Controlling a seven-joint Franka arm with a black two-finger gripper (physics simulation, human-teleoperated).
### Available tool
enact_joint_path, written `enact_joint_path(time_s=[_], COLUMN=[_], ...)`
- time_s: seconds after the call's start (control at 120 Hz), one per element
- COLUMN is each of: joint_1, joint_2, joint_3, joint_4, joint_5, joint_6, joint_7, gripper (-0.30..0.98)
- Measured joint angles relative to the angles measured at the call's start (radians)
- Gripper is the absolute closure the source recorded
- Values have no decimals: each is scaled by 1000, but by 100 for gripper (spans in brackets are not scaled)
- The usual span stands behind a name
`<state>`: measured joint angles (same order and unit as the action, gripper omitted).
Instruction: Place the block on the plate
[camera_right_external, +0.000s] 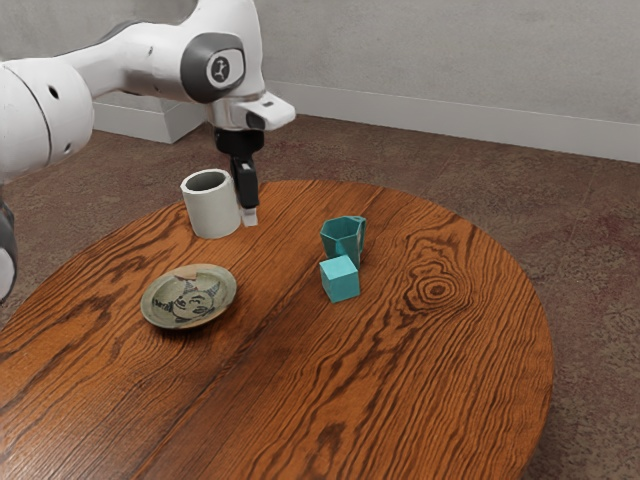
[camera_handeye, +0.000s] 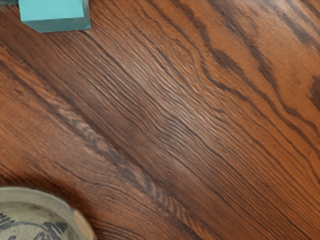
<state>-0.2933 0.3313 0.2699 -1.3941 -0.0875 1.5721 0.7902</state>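
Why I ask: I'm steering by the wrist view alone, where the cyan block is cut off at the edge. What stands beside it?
Observer: Beside the cyan block stands a teal faceted mug, its handle toward the exterior view's right.
Operator: I get only part of the painted plate. Is anything on it?
Observer: No, its whole painted inside lies bare.
Operator: Anything tall near the gripper?
Observer: Yes, an open-topped white cylindrical pot, just to the exterior view's left of it. I can't tell whether they touch.
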Motion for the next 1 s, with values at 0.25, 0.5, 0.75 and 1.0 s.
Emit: enact_joint_path(time_s=[0.25, 0.5, 0.75, 1.0], joint_1=[-17, -40, -53, -67], joint_2=[51, 67, 68, 86], joint_3=[-4, -9, -10, -18], joint_4=[0, -2, -3, -6], joint_5=[-19, -14, -11, -30], joint_6=[107, 190, 244, 288], joint_7=[88, 322, 646, 961], gripper=[0, 0, 0, 0])
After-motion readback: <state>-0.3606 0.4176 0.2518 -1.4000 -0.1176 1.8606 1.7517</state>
